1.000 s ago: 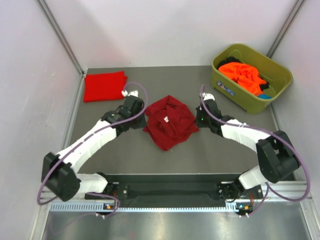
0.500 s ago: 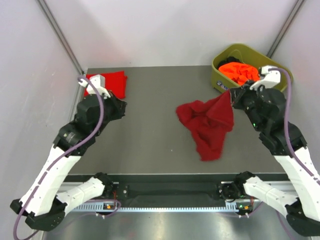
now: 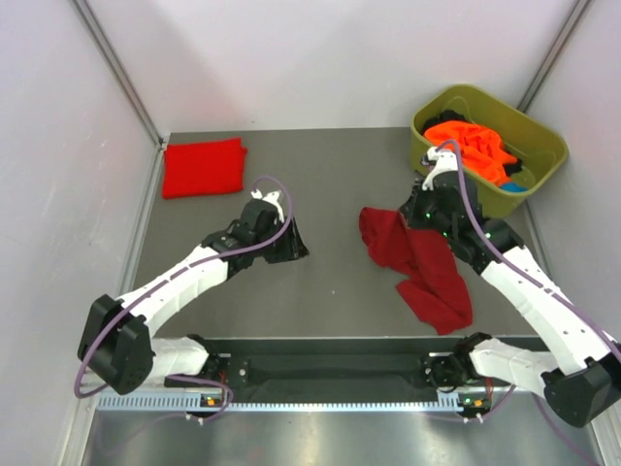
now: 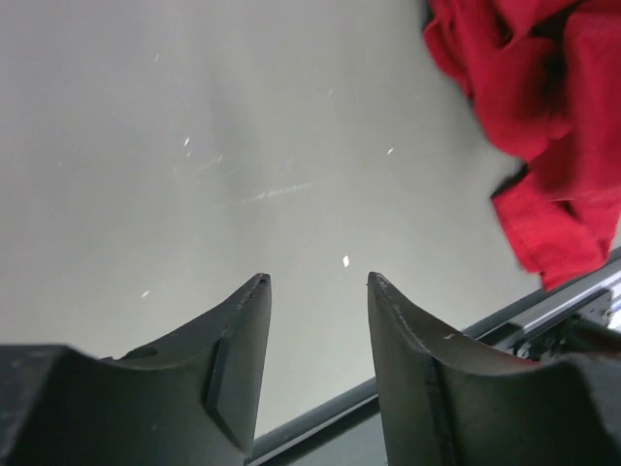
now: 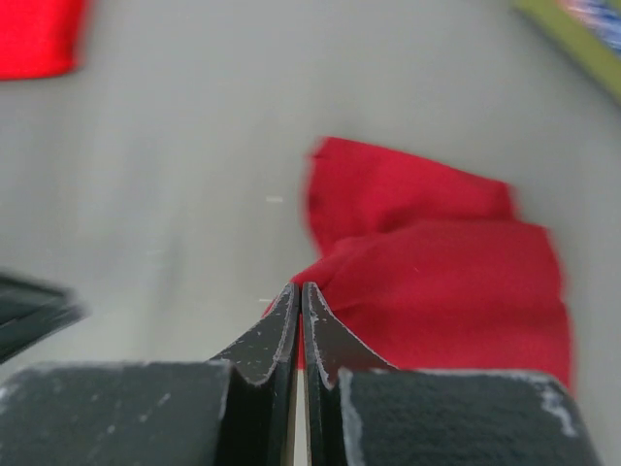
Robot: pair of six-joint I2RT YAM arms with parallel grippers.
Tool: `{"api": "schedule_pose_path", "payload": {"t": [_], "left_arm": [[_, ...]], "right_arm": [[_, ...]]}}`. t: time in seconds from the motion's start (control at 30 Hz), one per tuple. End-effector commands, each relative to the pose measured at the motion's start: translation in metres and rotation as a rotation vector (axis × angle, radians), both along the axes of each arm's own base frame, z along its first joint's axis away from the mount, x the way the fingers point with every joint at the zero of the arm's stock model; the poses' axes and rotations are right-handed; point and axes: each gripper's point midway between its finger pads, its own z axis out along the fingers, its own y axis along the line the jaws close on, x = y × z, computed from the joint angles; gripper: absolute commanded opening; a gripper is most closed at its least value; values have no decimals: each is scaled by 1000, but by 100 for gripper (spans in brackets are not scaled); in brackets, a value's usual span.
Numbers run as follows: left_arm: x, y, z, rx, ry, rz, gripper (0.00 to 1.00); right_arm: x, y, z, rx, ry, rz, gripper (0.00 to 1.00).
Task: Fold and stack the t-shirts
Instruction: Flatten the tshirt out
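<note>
Progress looks early. One red shirt [image 3: 202,167] lies folded flat at the upper left of the table [image 3: 330,175], and nothing is stacked on it. Orange shirts [image 3: 471,144] sit heaped in the tub [image 3: 543,146] at the upper right, not yet folded.

The crimson shirt [image 3: 419,267] is the one in hand. It lies bunched and unfolded right of centre on the table, well apart from the red shirt. By my reading it needs spreading flat, folding and carrying across to the stack.

Its long axis runs diagonally in the top view, from a wider bunch at upper left down to a narrower tail at lower right, near the front edge. No collar or label shows, so I cannot tell which end is the neck.

The right gripper [image 3: 424,209] is at the shirt's upper end. In its wrist view the fingers are pressed together with crimson cloth at their tips, so it seems to pinch an edge. The left gripper [image 4: 315,282] is parted and holds nothing, over bare table left of the shirt.
</note>
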Motion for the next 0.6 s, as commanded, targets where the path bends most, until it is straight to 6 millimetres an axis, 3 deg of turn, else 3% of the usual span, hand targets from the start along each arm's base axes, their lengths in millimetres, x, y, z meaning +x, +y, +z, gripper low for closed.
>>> {"api": "schedule_pose_path", "payload": {"t": [0.0,0.07,0.1,0.17,0.2,0.23,0.33,0.4,0.53,0.57], "left_arm": [[28,-15,44,-89,-122,32,51],[28,-12,41,-71,-112,43,52],[28,-14,38,-78,-121,32,52],[19,-30,39,-157,-121,-58,52],[11,-41,28,-197,-90,-89,52],[11,-54,34,-251,-116,-121,52],[1,-85,19,-233,-108,-172,50],[-13,-111,8,-215,-96,-237,50],[-22,-151,-4,-228,-85,-311,50],[-20,-163,2,-240,-104,-324,50]], "right_arm": [[-3,64,39,173,-86,237,0],[-5,85,52,251,-106,318,0],[-1,88,49,254,-90,308,0],[11,80,53,232,-96,231,0],[15,75,46,209,-74,202,0],[21,64,42,186,-81,145,0],[34,29,27,171,-67,13,0],[45,-7,19,129,-74,-107,0],[41,-56,-12,72,-17,-218,0],[36,-66,-14,60,-20,-248,0]]}}
